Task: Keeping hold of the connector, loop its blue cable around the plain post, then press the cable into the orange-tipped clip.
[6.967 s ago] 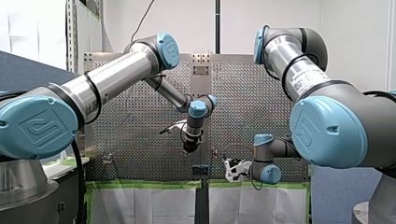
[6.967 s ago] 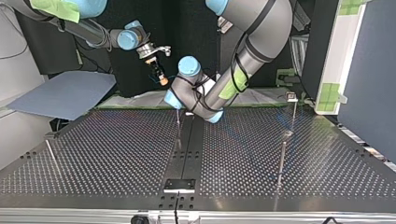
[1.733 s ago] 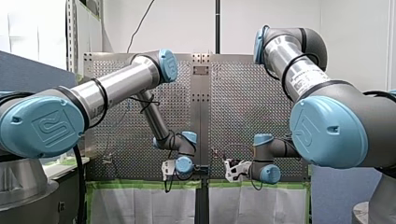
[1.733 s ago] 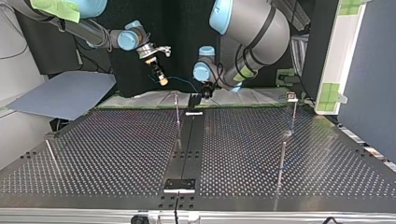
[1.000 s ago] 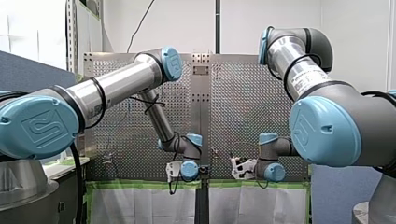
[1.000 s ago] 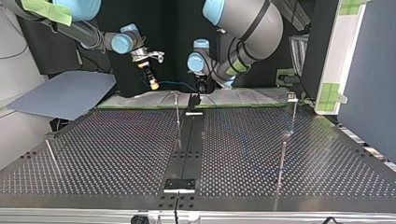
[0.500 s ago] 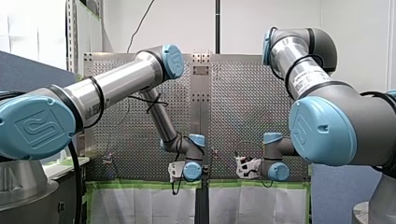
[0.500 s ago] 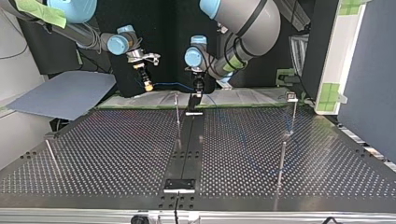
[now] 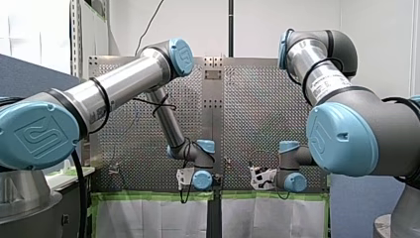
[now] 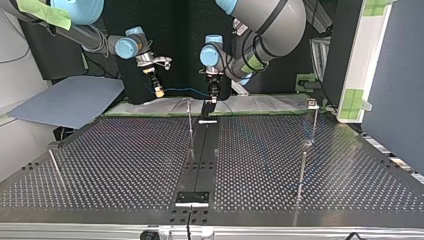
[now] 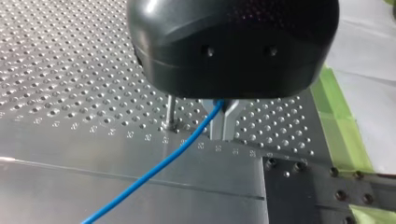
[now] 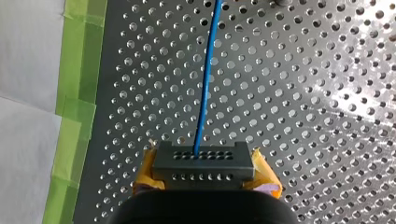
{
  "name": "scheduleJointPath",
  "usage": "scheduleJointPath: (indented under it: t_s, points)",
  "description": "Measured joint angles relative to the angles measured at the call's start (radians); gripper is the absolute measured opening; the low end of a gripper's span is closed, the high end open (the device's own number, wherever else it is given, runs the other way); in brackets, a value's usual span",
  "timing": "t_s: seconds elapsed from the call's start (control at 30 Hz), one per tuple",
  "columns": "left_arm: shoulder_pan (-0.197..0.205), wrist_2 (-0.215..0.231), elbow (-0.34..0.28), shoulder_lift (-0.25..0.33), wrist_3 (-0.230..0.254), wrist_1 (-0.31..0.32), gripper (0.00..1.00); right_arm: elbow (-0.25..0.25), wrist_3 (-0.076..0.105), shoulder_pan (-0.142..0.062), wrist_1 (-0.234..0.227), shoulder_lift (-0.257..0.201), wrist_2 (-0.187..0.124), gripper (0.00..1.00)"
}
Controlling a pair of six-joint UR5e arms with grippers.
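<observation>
Perforated metal tabletop (image 12: 303, 116) fills the ground under both wrists, with green tape (image 12: 77, 70) along its edge off to one side of my right end effector (image 12: 205, 176). That end effector is clamped on the connector (image 12: 204, 161), its yellow pads (image 12: 145, 175) pressed against the two short flanks of the dark, hole-studded block, which it holds in the air. The blue cable (image 12: 205, 88) leaves the middle of the block's face and runs straight ahead of the end effector, fairly taut. In the top view it spans across to my left end effector (image 10: 213, 95), which hangs tip-down over the dark centre plate (image 10: 199, 160). The cable comes out from under its black housing, but I cannot tell whether it is gripped there or only passing through. A thin bare post (image 11: 170, 112) stands just beside that end effector, close to where the cable emerges. I cannot pick out the orange-tipped clip with any confidence. I judge the connector light and rigid, best held by its flanks as it is now. The cable looks thin, limp and smooth-jacketed, so it is likely to sag or slip off a post if tension drops. It is weakest where it enters the block, so I would guide it further along its run and pull gently.
</observation>
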Motion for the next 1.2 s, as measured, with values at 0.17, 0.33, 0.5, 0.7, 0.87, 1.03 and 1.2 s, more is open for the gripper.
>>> scheduleJointPath:
  t_s: [0.17, 0.33, 0.5, 0.7, 0.87, 1.03, 1.2]
  points:
    - [-0.005, 0.000, -0.001, 0.001, 0.027, 0.001, 0.01, 0.000, -0.001, 0.001, 0.002, 0.000, 0.001, 0.00]
    - [-0.017, 0.001, 0.000, 0.001, 0.064, 0.000, 0.01, 0.000, -0.002, -0.002, 0.003, 0.000, 0.002, 0.00]
    - [-0.030, -0.003, 0.000, 0.001, 0.091, 0.000, 0.01, 0.000, -0.001, -0.006, -0.002, 0.000, 0.004, 0.00]
    - [-0.032, -0.004, 0.000, 0.005, 0.095, 0.000, 0.01, -0.003, 0.001, -0.014, -0.016, 0.000, 0.003, 0.00]
    - [-0.029, -0.003, 0.013, 0.013, 0.096, -0.010, 0.01, -0.010, 0.002, -0.021, -0.018, 0.000, -0.001, 0.00]
    - [-0.034, -0.001, 0.036, 0.014, 0.096, -0.037, 0.01, -0.021, 0.007, -0.028, -0.018, 0.000, -0.017, 0.00]
    - [-0.035, -0.002, 0.048, 0.014, 0.095, -0.044, 0.01, -0.036, 0.008, -0.031, -0.008, -0.001, -0.026, 0.00]
